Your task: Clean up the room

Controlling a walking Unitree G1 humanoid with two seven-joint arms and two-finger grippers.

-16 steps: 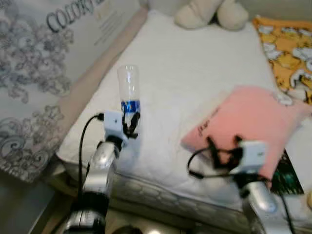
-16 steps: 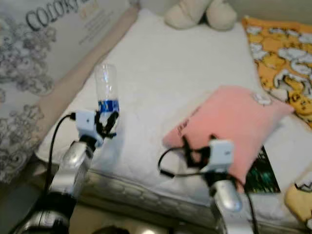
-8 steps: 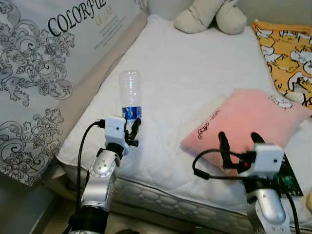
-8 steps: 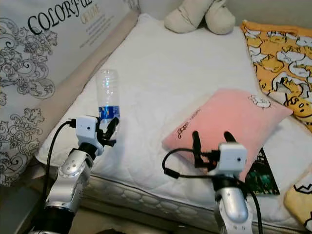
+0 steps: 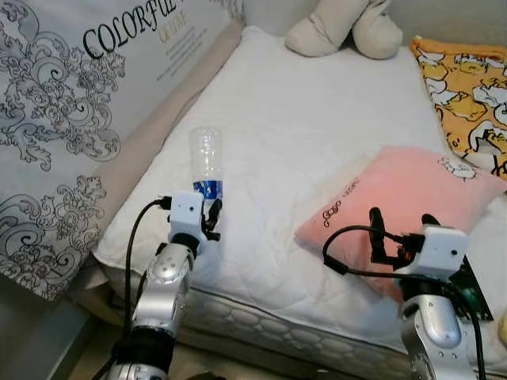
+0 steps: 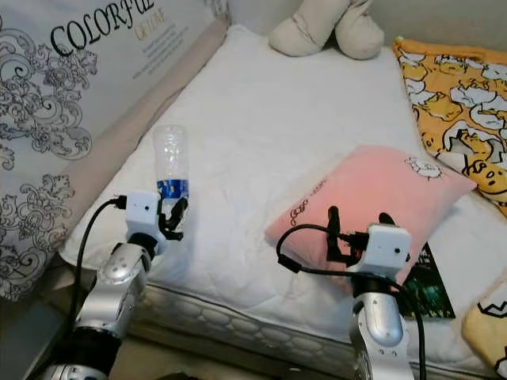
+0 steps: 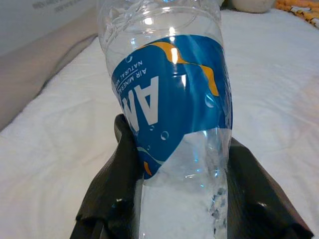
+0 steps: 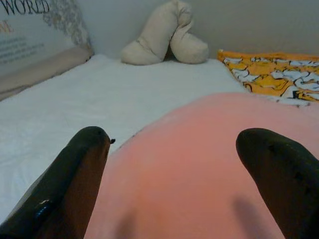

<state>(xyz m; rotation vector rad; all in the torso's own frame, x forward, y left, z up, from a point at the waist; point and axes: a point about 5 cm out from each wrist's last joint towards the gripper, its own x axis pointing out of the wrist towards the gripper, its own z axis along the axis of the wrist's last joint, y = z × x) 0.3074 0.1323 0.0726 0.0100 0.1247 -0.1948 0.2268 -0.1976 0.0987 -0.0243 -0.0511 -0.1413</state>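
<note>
White bed point(image 5: 317, 119), bottle point(image 5: 206, 162) in left gripper point(image 5: 207, 218)

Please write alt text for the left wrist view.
The left gripper is shut on a clear plastic bottle with a blue label, one black finger on each side. Behind lies the white mattress.

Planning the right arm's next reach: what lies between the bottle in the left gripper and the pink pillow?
In the left eye view, only bare white mattress lies between the bottle and the pink pillow.
</note>
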